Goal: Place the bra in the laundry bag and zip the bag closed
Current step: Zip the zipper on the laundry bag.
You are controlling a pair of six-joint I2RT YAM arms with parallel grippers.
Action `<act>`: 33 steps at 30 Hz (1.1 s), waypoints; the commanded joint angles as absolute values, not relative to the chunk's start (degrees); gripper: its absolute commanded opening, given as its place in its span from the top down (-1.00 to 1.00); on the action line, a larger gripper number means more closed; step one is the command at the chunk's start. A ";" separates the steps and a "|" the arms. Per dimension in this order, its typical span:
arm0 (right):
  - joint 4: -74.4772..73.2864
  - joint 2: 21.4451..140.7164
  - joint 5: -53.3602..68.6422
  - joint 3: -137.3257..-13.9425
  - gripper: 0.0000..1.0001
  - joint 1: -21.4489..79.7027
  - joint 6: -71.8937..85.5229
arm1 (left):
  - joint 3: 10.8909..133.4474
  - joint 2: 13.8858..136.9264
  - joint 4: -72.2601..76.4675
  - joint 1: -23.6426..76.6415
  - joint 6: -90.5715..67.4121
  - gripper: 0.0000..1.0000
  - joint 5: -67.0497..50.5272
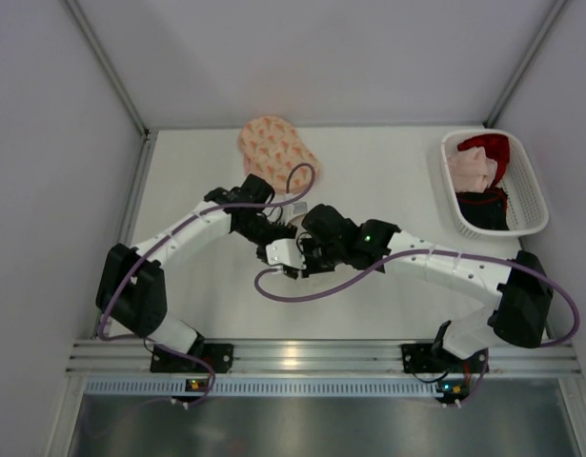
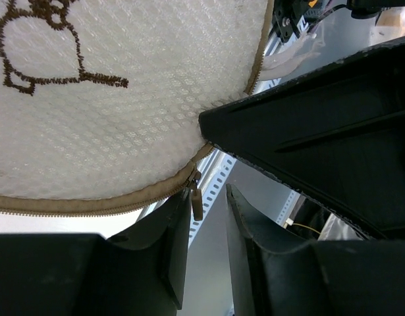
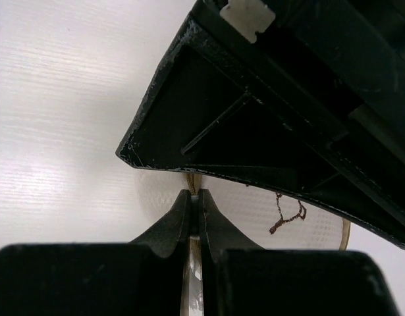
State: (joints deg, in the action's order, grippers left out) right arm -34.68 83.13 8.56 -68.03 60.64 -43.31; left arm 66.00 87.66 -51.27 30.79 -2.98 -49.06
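Two states — left pincer (image 2: 207,194) released astride zipper pull (image 2: 197,203); right pincer (image 3: 195,197) clenched on laundry bag (image 2: 123,105).

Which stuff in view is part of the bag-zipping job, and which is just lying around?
Job: laundry bag, zipper pull, left end effector, right end effector pinching the bag's edge.
Lying about: basket at the far right, clothes in it.

White table (image 1: 369,295), pale grey walls (image 1: 45,143), aluminium rail (image 1: 302,357) along near edge; lighting seemingly even.
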 commanded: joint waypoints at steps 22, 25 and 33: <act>-29.27 76.74 4.83 -65.13 1.00 59.86 -42.54 | 65.13 86.49 -51.86 26.73 -2.46 1.00 -49.04; -28.39 74.54 4.83 -63.02 1.00 58.19 -43.68 | 64.43 86.05 -51.86 23.92 -2.02 1.00 -49.31; -24.45 71.02 7.90 -58.80 1.00 52.40 -46.76 | 64.77 84.11 -51.86 21.62 -0.53 1.00 -50.45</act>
